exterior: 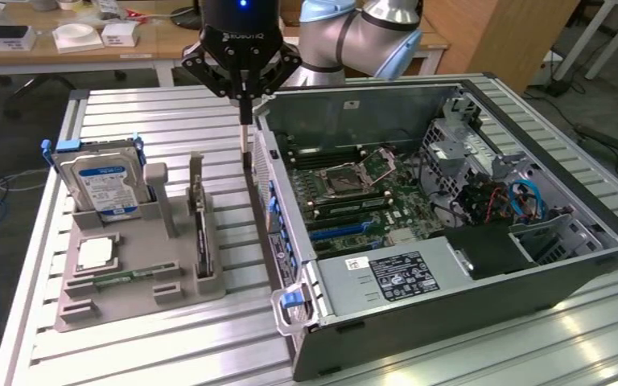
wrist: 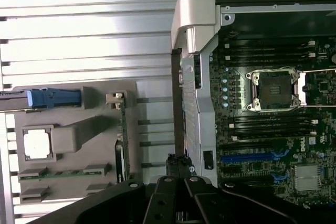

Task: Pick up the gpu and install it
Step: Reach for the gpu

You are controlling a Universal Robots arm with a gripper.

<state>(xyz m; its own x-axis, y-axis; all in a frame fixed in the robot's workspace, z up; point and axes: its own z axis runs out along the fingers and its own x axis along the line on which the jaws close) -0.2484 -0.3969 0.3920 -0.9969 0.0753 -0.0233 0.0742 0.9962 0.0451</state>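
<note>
Slatted table; claw between tray, case

On my screen the gpu is a thin, flat, dark card. It stands upright on its long edge in a slot of the grey holder on the counter. In the exterior view I see it almost edge-on and very slim, with a grey post of the holder against it at the far end. It is at the side of the holder nearest to the open computer case, near it but apart, with its length about parallel to the case wall. In the wrist view the gpu appears from above as a narrow dark-green line, with a small pale piece at one end.
</note>
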